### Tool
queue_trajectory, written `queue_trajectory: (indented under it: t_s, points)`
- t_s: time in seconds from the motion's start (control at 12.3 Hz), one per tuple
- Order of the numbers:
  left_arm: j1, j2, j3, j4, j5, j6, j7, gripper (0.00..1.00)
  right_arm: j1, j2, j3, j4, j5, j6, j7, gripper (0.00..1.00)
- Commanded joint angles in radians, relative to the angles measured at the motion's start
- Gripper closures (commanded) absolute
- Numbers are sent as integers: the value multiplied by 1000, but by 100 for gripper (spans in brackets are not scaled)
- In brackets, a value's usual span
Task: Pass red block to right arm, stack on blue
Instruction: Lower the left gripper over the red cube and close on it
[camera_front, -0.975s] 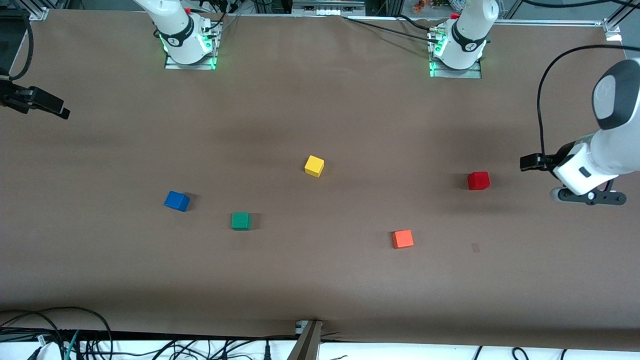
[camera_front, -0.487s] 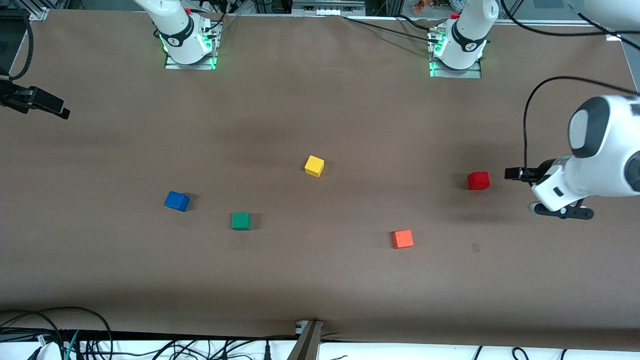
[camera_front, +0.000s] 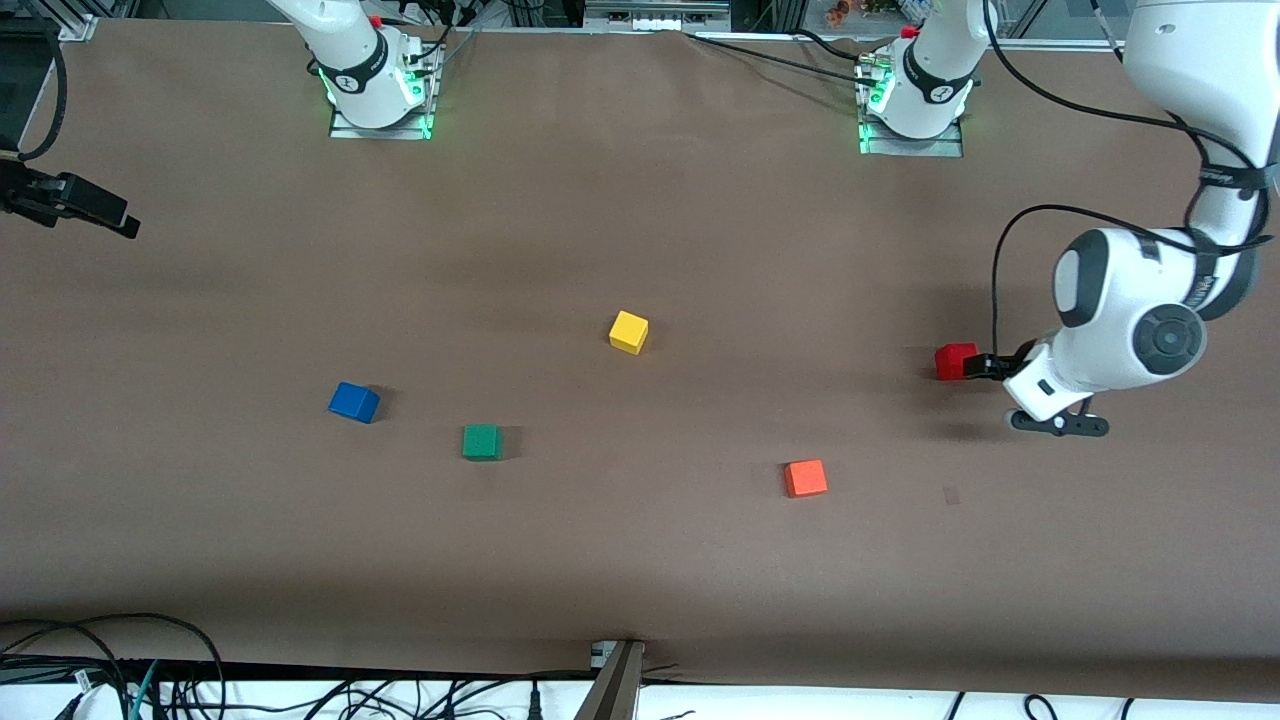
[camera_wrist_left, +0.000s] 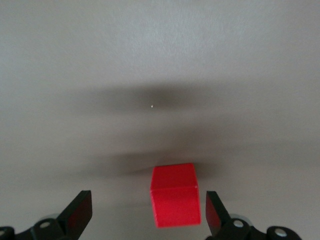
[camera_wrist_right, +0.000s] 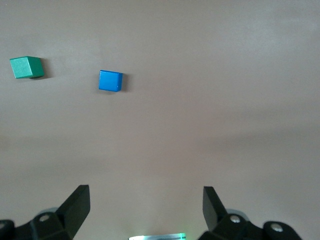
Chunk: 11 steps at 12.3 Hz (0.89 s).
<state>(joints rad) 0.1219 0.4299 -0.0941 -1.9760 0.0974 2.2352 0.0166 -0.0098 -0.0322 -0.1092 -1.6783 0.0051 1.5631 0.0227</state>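
Observation:
The red block (camera_front: 955, 360) sits on the brown table toward the left arm's end. My left gripper (camera_front: 982, 368) is low beside it and open. In the left wrist view the red block (camera_wrist_left: 175, 195) lies between the spread fingers of the left gripper (camera_wrist_left: 147, 209), closer to one finger (camera_wrist_left: 214, 207), with no contact showing. The blue cube (camera_front: 353, 402) sits toward the right arm's end and also shows in the right wrist view (camera_wrist_right: 110, 80). My right gripper (camera_wrist_right: 145, 202) is open and empty, high over the table near its base, at the left edge of the front view.
A green cube (camera_front: 481, 441) lies beside the blue one and shows in the right wrist view (camera_wrist_right: 26, 67). A yellow cube (camera_front: 628, 331) sits mid-table. An orange cube (camera_front: 805, 478) lies nearer the front camera than the red block. My black right gripper juts in at the right arm's end.
My left arm has swung in from the table's end toward the red block, bringing its open gripper up to it. The cubes have not moved.

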Motion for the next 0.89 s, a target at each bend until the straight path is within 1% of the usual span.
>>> queue_trajectory:
  t_s: [0.0, 0.08, 0.16, 0.24, 0.32, 0.41, 0.49, 0.57, 0.65, 0.81]
  points:
    - [5, -34, -6, -160, -1, 173, -47, 0, -7, -5, 6, 9, 1, -17, 0, 0]
    - [5, -34, -6, -185, -1, 202, -47, 0, -7, -5, 6, 9, 1, -17, 0, 0]
    - [4, -31, -6, -187, -1, 204, -47, 0, -7, -5, 5, 9, 1, -17, 0, 0]
    - [2, -28, -6, -187, -1, 204, -47, 5, -7, -5, 5, 11, 1, -17, 2, 0]
    - [1, -27, -6, -187, -1, 204, -47, 24, -7, -6, 5, 9, 1, -17, 0, 0]
    - [-4, -23, -6, -182, -1, 190, -34, 51, -7, -6, 5, 9, 1, -17, 0, 0]
    - [-7, -22, -6, -178, -1, 170, -32, 80, -7, -6, 5, 9, 1, -18, 0, 0]
    - [-8, -23, -6, -164, -1, 141, -30, 94, -7, -5, 5, 9, 1, -17, 0, 0]
    - [-14, -25, -7, -131, 2, 89, -30, 100, -7, -6, 5, 11, 1, -17, 0, 0]
    - [-25, -25, -32, -13, 2, -99, -30, 100, -7, -6, 6, 9, 1, -18, 5, 0]
